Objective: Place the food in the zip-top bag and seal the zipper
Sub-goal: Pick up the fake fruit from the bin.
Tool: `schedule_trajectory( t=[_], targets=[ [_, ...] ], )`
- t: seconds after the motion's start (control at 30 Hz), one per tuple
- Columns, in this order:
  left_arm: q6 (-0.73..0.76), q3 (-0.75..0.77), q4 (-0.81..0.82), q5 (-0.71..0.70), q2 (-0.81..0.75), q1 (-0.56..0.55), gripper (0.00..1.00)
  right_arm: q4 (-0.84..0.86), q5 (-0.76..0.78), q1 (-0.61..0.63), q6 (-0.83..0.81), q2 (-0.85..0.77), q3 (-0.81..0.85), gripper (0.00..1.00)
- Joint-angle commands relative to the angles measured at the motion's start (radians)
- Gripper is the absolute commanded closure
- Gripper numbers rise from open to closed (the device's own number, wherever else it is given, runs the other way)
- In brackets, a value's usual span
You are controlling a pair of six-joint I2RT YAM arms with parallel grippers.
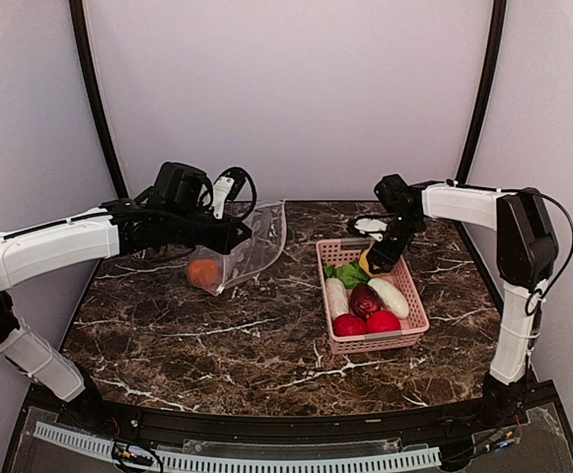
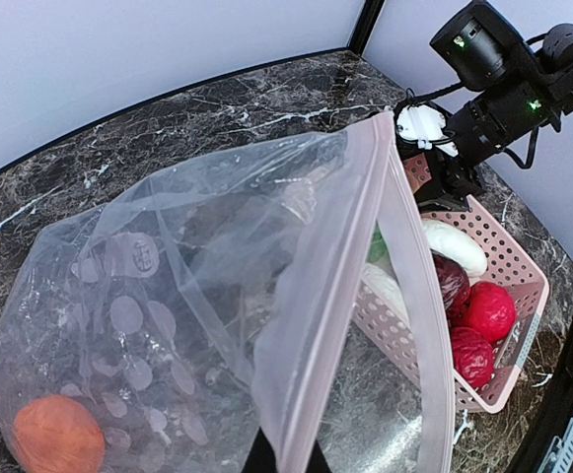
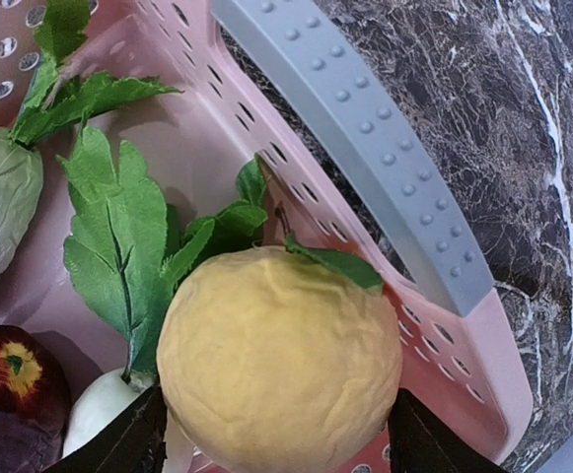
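Observation:
The clear zip-top bag is held up at the table's left middle, mouth open toward the basket. My left gripper is shut on the bag's near mouth edge, and its fingertips pinch the whitish-pink zipper strip. An orange ball lies inside the bag's low end; it also shows in the left wrist view. My right gripper is part open around a yellow ball at the far end of the pink basket. Green leaves, white pieces and red fruits lie in the basket.
The basket's far rim carries a grey dotted grip just beside the yellow ball. A maroon fruit and a white piece lie in front of it. The marble table ends at curved black posts and a white backdrop.

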Motion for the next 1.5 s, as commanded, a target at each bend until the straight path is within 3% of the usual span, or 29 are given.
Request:
schedule_trajectory(
  t=[0.0, 0.3, 0.57, 0.83, 1.17, 1.27, 1.47],
  targets=[
    [0.009, -0.016, 0.010, 0.009, -0.036, 0.001, 0.99, 0.025, 0.010, 0.013, 0.018, 0.015, 0.019, 0.28],
    [0.009, -0.018, 0.008, 0.015, -0.036, 0.001, 0.99, 0.075, 0.014, 0.015, 0.024, 0.039, -0.004, 0.23],
    [0.008, -0.016, 0.007, 0.019, -0.029, 0.001, 0.99, 0.079, 0.021, 0.015, 0.030, 0.015, -0.001, 0.39],
    [0.024, -0.016, 0.003, 0.001, -0.028, 0.001, 0.99, 0.054, -0.011, 0.017, 0.027, -0.203, -0.058, 0.44],
    [0.079, 0.012, -0.021, 0.028, 0.009, 0.001, 0.99, -0.020, -0.243, 0.050, 0.064, -0.397, -0.035, 0.46],
    [0.064, 0.060, -0.044, 0.042, 0.021, 0.001, 0.99, -0.060, -0.255, 0.082, 0.061, -0.408, 0.023, 0.46],
    [-0.023, 0.147, -0.085, 0.082, 0.065, 0.000, 0.99, -0.070, -0.453, 0.146, 0.123, -0.390, 0.176, 0.46]
  ],
)
